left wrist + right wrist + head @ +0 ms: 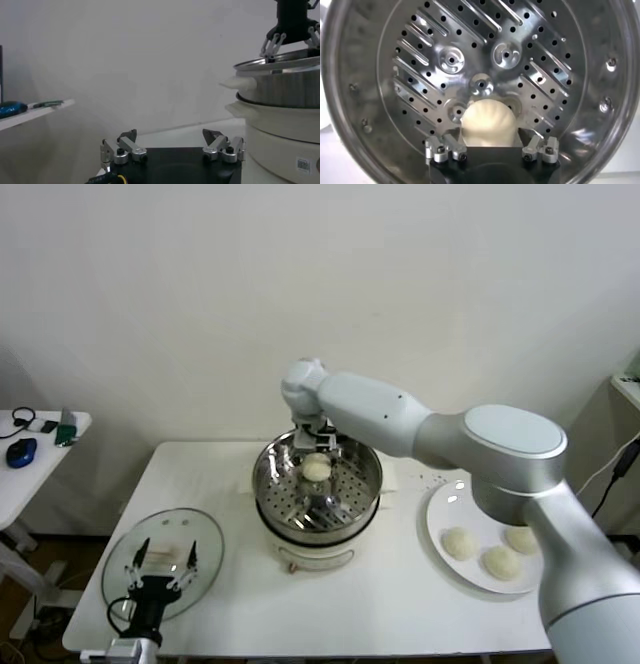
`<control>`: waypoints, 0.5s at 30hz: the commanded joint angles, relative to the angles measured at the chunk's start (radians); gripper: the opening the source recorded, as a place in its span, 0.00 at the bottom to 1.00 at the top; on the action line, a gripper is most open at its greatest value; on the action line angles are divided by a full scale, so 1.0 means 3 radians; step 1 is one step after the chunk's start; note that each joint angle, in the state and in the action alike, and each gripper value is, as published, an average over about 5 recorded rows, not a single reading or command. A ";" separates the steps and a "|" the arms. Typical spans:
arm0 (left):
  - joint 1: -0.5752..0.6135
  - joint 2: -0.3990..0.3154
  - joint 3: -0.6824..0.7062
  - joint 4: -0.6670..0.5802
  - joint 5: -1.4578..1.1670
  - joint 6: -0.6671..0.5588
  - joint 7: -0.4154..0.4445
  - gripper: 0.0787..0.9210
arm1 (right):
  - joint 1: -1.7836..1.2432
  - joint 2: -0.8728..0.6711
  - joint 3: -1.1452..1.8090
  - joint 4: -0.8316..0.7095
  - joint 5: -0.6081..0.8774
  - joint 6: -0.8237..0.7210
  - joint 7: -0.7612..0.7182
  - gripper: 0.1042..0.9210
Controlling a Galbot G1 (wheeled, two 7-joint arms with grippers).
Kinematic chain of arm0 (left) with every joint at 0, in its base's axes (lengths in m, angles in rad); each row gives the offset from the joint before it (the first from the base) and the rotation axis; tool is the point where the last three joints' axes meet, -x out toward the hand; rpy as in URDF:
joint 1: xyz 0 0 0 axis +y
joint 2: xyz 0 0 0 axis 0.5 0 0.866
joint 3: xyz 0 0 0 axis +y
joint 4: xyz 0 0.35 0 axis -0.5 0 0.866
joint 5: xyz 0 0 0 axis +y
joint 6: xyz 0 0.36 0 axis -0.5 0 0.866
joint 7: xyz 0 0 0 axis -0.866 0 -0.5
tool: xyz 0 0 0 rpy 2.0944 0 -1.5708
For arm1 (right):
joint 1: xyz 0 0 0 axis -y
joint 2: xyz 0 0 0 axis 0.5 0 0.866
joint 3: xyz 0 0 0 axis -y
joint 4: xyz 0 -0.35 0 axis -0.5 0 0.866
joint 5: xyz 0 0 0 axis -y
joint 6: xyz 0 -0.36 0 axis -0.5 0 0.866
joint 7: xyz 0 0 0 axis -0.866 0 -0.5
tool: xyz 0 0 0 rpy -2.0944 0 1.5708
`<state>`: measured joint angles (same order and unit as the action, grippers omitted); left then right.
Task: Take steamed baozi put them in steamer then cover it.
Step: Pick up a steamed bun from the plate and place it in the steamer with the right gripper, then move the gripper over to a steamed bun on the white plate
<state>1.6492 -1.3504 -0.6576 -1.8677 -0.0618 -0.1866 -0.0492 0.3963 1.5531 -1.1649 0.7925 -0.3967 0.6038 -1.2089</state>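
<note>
A white table (400,604) stood against a plain wall, with a smaller side table (30,459) off to the robot's left carrying a blue mouse (21,451) and a few small items. Near the middle of the white table sat the steamer (318,502), a shiny steel pot with a perforated tray on a cream-white base. A round glass lid (165,559) lay flat on the table to the steamer's left. A white plate (450,504) rested to the steamer's right.

The right arm reached over from the right side, and the right gripper (492,149) hung inside the pot at its far side, fingers (441,148) spread apart on either side of one bun and holding nothing. That bun (487,124) sat on the perforated tray, just off the tray's centre toward the far wall of the pot. Whether the fingertips touched it could not be told.

The left gripper (160,567) was parked low over the glass lid, its fingers standing wide apart and empty.

Three more buns (500,562) lay on the white plate, close together and well apart from the steamer.
</note>
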 commanded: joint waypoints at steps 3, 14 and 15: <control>0.0000 -0.0004 -0.0007 -0.0010 -0.0003 0.0000 -0.0001 0.88 | 0.0078 -0.0106 0.0113 0.0139 0.0053 0.0052 -0.0114 0.88; 0.0028 0.0018 -0.0013 -0.0084 -0.0015 0.0009 -0.0008 0.88 | 0.1123 -0.1149 -0.0660 0.0824 0.2156 -0.1027 0.0001 0.88; 0.0039 0.0024 -0.0009 -0.0092 -0.0021 0.0008 -0.0008 0.88 | 0.1215 -0.1309 -0.0806 0.0927 0.2369 -0.1176 0.0154 0.88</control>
<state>1.6582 -1.3448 -0.6612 -1.8921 -0.0669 -0.1836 -0.0516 0.5622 1.3859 -1.2359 0.9334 -0.1231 0.4822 -1.2463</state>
